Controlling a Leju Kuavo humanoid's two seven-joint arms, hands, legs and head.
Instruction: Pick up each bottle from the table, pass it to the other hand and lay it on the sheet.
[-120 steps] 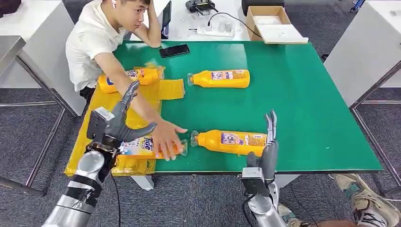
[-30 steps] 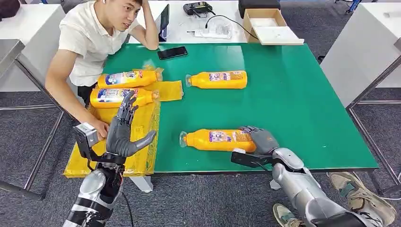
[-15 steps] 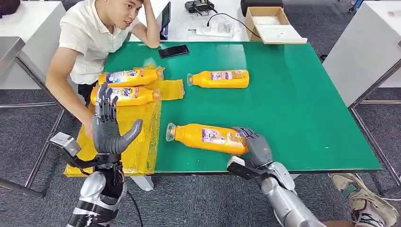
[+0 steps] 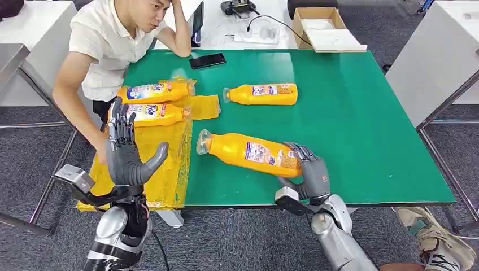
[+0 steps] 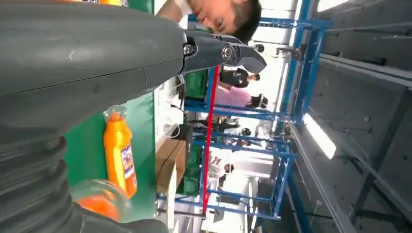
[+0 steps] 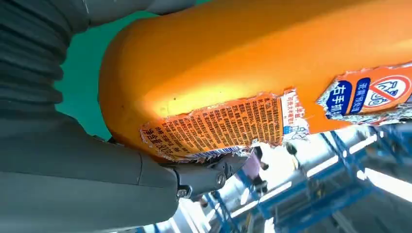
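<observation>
My right hand (image 4: 307,171) grips the base of an orange bottle (image 4: 246,152) and holds it lifted off the green table (image 4: 361,118), cap pointing left; the bottle's torn label (image 6: 228,128) shows close up in the right wrist view. My left hand (image 4: 127,152) stands raised and open, palm toward the bottle, above the yellow sheet (image 4: 164,164). Two orange bottles (image 4: 152,91) (image 4: 148,114) lie on the sheet's far part. Another orange bottle (image 4: 262,94) lies on the table farther back, and in the left wrist view it (image 5: 120,155) appears beyond my thumb.
A person (image 4: 113,45) sits at the table's far left corner, one arm hanging beside the sheet. A black phone (image 4: 208,60) lies near the far edge. A cardboard box (image 4: 322,28) and cables sit on the white table behind.
My right hand has closed on the near bottle and lifted it up and leftward. My left hand has risen, palm open. The person has pulled their arm back from the sheet.
</observation>
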